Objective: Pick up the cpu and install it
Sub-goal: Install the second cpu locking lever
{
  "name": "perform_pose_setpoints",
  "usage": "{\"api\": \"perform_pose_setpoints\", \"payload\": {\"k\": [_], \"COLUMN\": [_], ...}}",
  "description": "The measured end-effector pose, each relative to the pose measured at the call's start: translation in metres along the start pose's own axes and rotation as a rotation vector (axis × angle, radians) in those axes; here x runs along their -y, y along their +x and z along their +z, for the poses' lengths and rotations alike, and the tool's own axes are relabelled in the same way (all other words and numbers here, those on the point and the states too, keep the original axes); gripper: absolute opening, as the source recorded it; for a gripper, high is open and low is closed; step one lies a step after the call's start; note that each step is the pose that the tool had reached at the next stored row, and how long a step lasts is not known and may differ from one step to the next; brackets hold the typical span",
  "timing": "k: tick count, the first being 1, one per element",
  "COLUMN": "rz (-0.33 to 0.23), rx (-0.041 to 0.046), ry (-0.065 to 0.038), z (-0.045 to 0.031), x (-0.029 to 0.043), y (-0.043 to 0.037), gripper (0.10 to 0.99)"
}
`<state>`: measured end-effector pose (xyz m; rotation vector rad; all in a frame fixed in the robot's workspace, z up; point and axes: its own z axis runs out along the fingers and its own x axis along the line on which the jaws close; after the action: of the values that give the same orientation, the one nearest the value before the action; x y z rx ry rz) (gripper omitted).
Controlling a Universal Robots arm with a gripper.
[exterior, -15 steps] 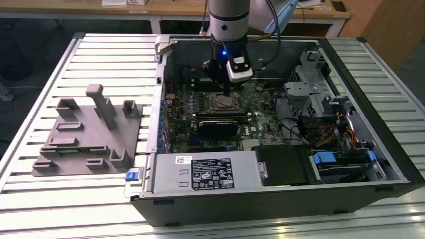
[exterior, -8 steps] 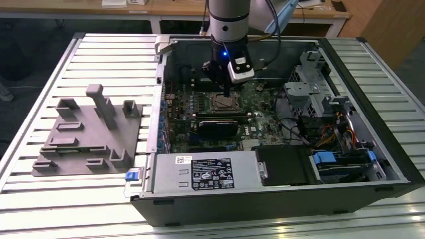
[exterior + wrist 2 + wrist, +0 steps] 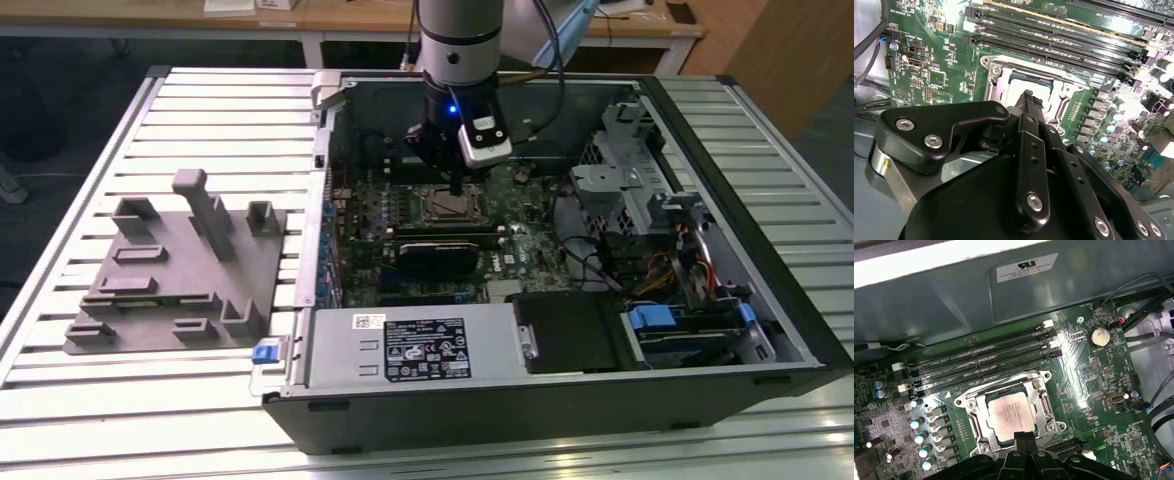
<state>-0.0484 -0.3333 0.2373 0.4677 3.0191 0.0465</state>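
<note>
A: Spotted what, biggest first?

B: Silver slatted metal table, carrying a black open computer case. Noted a grey plastic fixture beside it, on the exterior view's left. Found a green motherboard inside the case.

A: And the arm?

B: Reached down into the far half of the case, black gripper hanging right over the metal socket frame. Looked closed in both wrist views, tips pressed together with nothing between them.

A: Located the chip?

B: Yes: small flat square silver-grey cpu, lying flat inside that frame, just under the tips.

A: Worried about anything?

B: Probably bent socket pins, if pressed off-centre by those narrow tips. Also feared a chip nudged crooked by a sideways brush, or a scratched lid.
</note>
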Motion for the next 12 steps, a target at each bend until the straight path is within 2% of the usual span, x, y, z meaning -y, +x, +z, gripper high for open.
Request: {"api": "perform_pose_setpoints", "payload": {"k": [4,12], "rz": [0.000,0.000], "rx": [-0.0001,0.0000], "ry": [0.000,0.000], "z": [-0.0005,-0.0078], "x": [0.0001,-0.0003], "y": [0.0000,-0.0006], "gripper": [0.106,0.106]}}
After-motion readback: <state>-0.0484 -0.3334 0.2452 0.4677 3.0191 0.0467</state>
